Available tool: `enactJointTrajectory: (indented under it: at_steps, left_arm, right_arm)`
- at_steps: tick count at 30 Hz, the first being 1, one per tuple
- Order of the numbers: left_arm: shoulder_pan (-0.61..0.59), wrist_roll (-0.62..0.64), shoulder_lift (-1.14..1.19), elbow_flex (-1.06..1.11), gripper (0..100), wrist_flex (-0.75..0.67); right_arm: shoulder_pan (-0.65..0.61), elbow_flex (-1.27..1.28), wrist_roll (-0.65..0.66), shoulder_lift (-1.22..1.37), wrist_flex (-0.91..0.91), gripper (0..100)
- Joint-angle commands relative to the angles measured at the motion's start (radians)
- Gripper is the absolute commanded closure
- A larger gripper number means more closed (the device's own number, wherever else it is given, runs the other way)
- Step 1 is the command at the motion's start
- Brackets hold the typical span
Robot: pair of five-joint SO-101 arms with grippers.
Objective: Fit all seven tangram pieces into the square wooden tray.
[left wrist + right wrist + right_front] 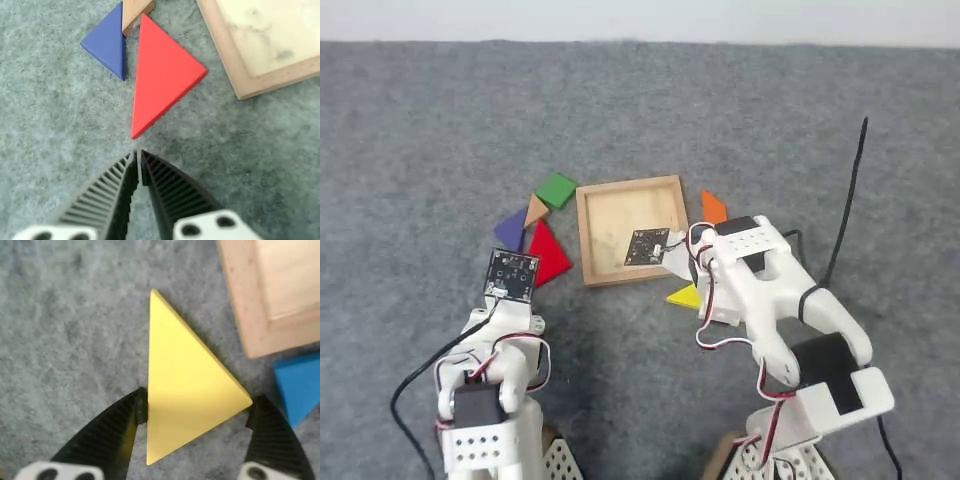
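Right wrist view: right gripper fingers apart, straddling yellow triangle beside tray corner; left wrist view: left gripper fingers together, empty, near tip of red triangle.

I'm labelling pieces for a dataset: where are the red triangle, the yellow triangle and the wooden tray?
red triangle (162, 75), left wrist view, middle of its top face
yellow triangle (185, 385), right wrist view, middle of its top face
wooden tray (584, 235), high view, bare left rim
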Motion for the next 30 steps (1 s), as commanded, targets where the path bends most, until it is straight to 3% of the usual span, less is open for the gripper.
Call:
enactJointTrajectory:
  at_steps: [1,25,30]
  left_arm:
    - [-0.006,-0.008,-0.025,-0.012,99,0.009]
    - [-0.006,-0.008,-0.025,-0.012,99,0.009]
    - [-0.006,-0.008,-0.025,-0.012,99,0.009]
  right_arm:
    - [-0.015,-0.032,0.003,0.007,-0.004,66.9]
    - [-0.042,-0.031,0.028,0.005,-0.007,67.4]
    - [-0.041,-0.031,0.028,0.005,-0.008,82.2]
